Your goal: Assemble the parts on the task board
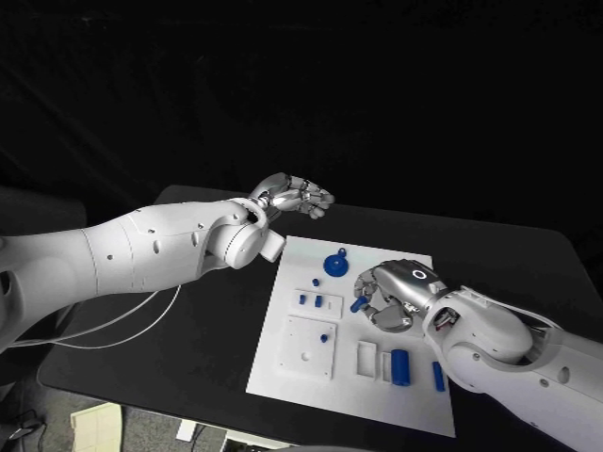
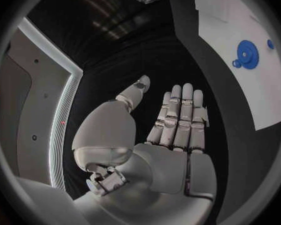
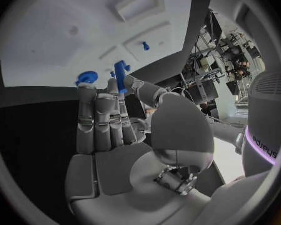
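White rectangular task board (image 1: 301,381) lay mid-table on black table (image 1: 519,254). Right silver hand (image 1: 390,299) hovered over board centre, fingers curled and pressed together, thumb pinching slim blue peg (image 3: 120,76) against fingertips. Left silver hand (image 1: 291,198) hung above table just beyond board's far left corner, holding nothing; fingers side by side and loosely extended, thumb apart. Blue gear (image 1: 335,264) sat near board's far edge. Long blue bars (image 1: 400,366) lay near board's near right corner, beside white slotted block (image 1: 366,359).
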You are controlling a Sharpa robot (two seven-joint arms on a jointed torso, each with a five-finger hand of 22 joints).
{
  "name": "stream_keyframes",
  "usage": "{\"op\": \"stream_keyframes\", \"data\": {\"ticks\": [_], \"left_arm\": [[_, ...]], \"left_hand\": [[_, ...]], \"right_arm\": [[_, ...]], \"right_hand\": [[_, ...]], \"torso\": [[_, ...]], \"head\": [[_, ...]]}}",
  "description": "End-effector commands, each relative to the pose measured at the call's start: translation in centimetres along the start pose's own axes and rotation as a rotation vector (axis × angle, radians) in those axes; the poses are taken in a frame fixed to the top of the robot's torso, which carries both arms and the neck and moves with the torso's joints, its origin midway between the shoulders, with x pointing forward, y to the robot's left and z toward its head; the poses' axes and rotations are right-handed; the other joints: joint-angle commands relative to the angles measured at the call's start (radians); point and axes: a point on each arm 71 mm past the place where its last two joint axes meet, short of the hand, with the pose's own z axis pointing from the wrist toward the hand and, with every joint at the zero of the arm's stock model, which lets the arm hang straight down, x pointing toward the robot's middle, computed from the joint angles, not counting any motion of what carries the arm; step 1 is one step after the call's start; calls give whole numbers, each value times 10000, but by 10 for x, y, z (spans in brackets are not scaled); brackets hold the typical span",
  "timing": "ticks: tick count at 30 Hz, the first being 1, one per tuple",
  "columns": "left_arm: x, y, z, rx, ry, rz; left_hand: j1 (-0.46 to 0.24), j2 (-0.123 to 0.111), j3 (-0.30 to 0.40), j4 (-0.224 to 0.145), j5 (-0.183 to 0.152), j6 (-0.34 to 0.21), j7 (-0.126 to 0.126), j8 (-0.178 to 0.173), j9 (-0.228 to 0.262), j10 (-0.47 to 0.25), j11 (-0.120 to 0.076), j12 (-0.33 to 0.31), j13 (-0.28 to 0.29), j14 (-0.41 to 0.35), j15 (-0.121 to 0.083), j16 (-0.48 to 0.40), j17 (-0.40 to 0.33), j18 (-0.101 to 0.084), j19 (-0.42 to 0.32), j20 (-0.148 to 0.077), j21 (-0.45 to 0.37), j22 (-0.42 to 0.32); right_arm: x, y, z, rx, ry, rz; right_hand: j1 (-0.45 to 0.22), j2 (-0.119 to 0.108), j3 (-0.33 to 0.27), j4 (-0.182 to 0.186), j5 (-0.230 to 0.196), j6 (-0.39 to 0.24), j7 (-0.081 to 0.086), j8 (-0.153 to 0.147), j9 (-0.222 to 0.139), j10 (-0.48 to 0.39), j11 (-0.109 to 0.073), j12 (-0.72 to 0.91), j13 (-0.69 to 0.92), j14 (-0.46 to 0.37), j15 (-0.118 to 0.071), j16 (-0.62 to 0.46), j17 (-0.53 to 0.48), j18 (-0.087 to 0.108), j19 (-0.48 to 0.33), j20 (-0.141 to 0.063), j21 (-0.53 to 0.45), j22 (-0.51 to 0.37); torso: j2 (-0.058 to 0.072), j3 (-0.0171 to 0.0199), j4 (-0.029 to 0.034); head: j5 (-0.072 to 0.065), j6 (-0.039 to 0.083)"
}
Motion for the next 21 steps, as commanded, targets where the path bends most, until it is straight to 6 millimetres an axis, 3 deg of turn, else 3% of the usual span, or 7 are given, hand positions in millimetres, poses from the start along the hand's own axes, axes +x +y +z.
{"op": "stream_keyframes", "data": {"ticks": [1, 12, 21], "left_arm": [[2, -2, 1, 120, 46, -62], [6, -3, 3, 128, 111, -79], [10, -4, 4, 146, 216, -115]], "left_hand": [[-99, 38, 0, 46, 45, -60, -11, 47, -9, -40, -24, 40, -14, 74, 30, -56, 14, 172, 53, -10, -40, 10], [-98, 34, 0, 45, 44, -60, -12, 57, -11, -38, -25, 45, -18, 80, 28, -62, 27, 173, 56, -11, -47, 16], [-100, 32, -1, 46, 43, -62, -13, 63, -12, -37, -26, 48, -21, 84, 27, -68, 36, 173, 58, -12, -52, 19]], "right_arm": [[4, 19, 9, -457, 209, 130], [35, 69, 29, -1464, 896, -104], [57, 81, 33, -1720, 1390, -376]], "right_hand": [[30, -49, 55, -6, -5, 118, -20, 99, 157, 60, 5, 34, 16, 3, -60, 37, -10, 834, 62, 10, 59, 11], [30, -34, 70, -2, -6, 105, -16, 93, 161, 53, 7, 25, 18, 1, -58, 36, -13, 834, 58, 7, 57, 13], [29, -11, 79, -10, -6, 92, -12, 87, 165, 46, 10, 15, 21, -3, -55, 34, -15, 834, 52, 5, 55, 17]], "torso": [[-2, -11, 9], [2, -26, 33], [0, -24, 27]], "head": [[84, -51], [178, -100], [333, -200]]}}
